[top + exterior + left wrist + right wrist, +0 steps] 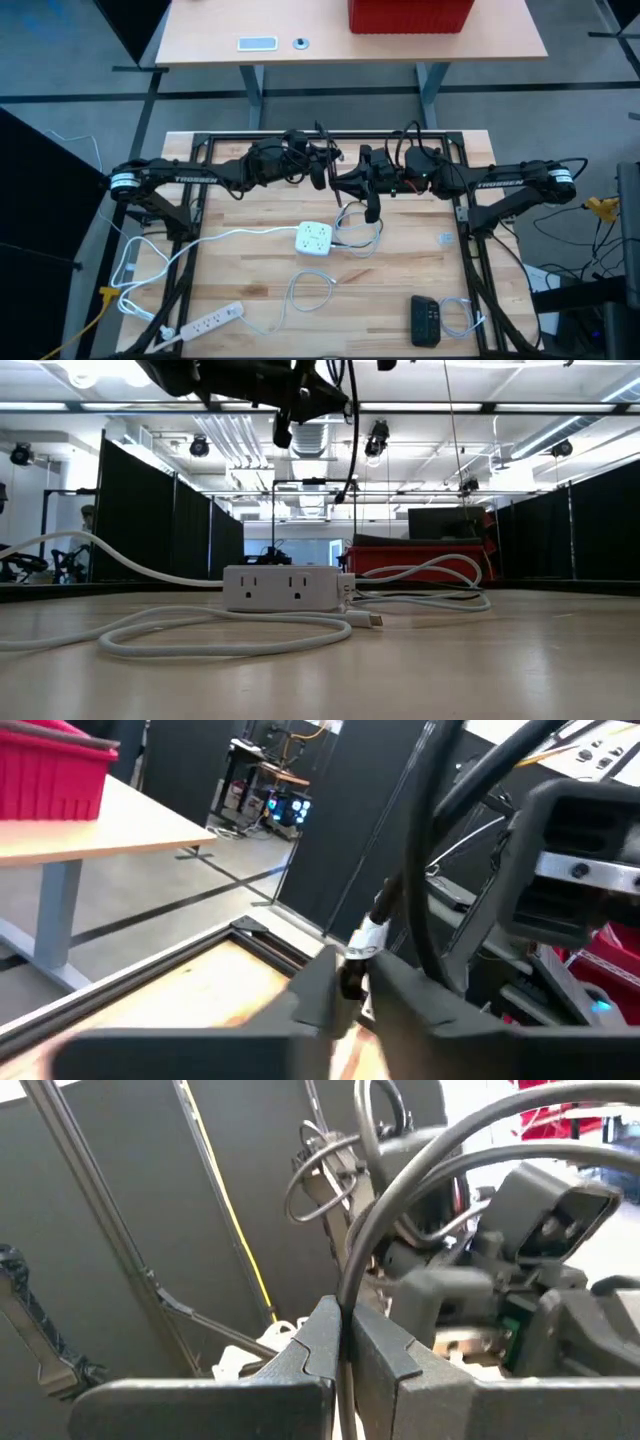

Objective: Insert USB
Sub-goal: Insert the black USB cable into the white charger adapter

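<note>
White cable (230, 628) loops across the desk (480, 670) closest to the low camera, ending in a small USB plug (373, 620) that lies flat just beside the white power cube (282, 588). From above, the cube (314, 238) sits near the middle of the desk, with the cable curling off toward the front edge.

The plug looks light and rigid, while its cord is soft and springy, so it will likely swing or twist the plug if gripped far back. A hold on the plug's hard body, just behind the metal tip, seems best; the cube itself is light and may slide under an insertion push, so it probably needs bracing.

Both arms hang raised over the far half of the desk, well above cube and plug. The left gripper (345, 995) has its fingers close together with only a narrow gap, seemingly pinched on a dark cable with a silvery connector (362, 942). The right gripper (343, 1342) has its fingers clamped on a dark cable (352, 1270) that runs up between them. Neither touches the white cable.
</note>
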